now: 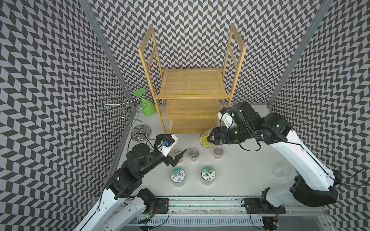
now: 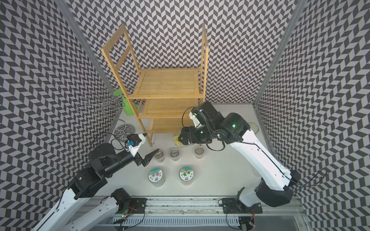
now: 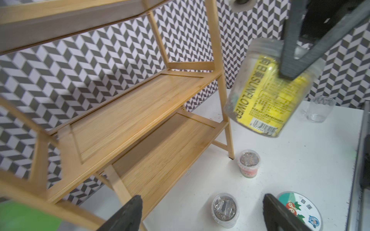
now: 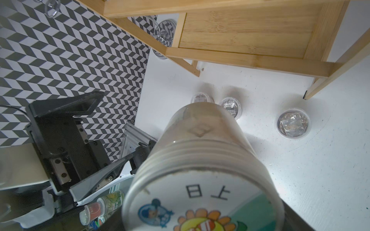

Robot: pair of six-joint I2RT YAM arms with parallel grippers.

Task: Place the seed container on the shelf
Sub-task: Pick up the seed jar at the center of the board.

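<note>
The seed container (image 1: 203,140) (image 2: 177,138) is a clear jar with a yellow SUNFLOWER label (image 3: 266,96). It hangs tilted above the table, just in front of the right front leg of the shelf. My right gripper (image 1: 209,138) (image 2: 181,137) is shut on its lid end, and the pictured lid fills the right wrist view (image 4: 200,200). The shelf (image 1: 192,84) (image 2: 166,84) (image 3: 130,112) is a tall bamboo rack with three bare tiers. My left gripper (image 1: 178,142) (image 2: 152,141) (image 3: 202,196) is open and holds nothing, hovering left of the jar near the shelf's left front leg.
Three small foil-topped cups (image 1: 193,154) (image 1: 218,153) (image 2: 159,155) stand in a row below the grippers. Two jars with picture lids (image 1: 178,176) (image 1: 208,175) stand nearer the front. A silver wire stand (image 1: 128,112) and a green upturned glass (image 1: 147,108) are at the left, and a clear cup (image 1: 282,170) is at the right.
</note>
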